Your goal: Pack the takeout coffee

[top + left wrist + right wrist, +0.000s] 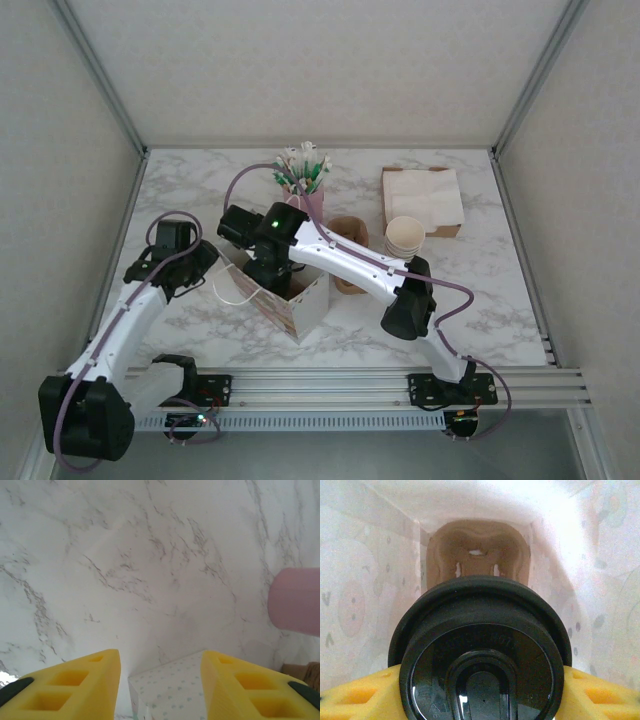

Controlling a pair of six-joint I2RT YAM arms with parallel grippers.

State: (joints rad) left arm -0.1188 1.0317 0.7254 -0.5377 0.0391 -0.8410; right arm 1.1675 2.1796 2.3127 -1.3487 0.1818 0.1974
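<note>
The takeout coffee (480, 645) shows its round black lid from above, and my right gripper (480, 695) is shut on the cup just below it, yellow fingers (605, 695) on either side. The cup hangs inside the white patterned paper bag (300, 305), whose walls (365, 600) rise all round. A brown cardboard insert (477, 550) lies at the bag's bottom. The right arm (270, 235) reaches down into the bag from the right. My left gripper (205, 262) stands open at the bag's left side, with a corner of the bag (170, 690) between its fingers (75, 685).
A pink holder (305, 195) full of straws stands just behind the bag and also shows as a pink holder (295, 600) in the left wrist view. A brown cardboard carrier (348, 262), a stack of lidless cups (404, 238) and a box of napkins (422, 200) sit to the right.
</note>
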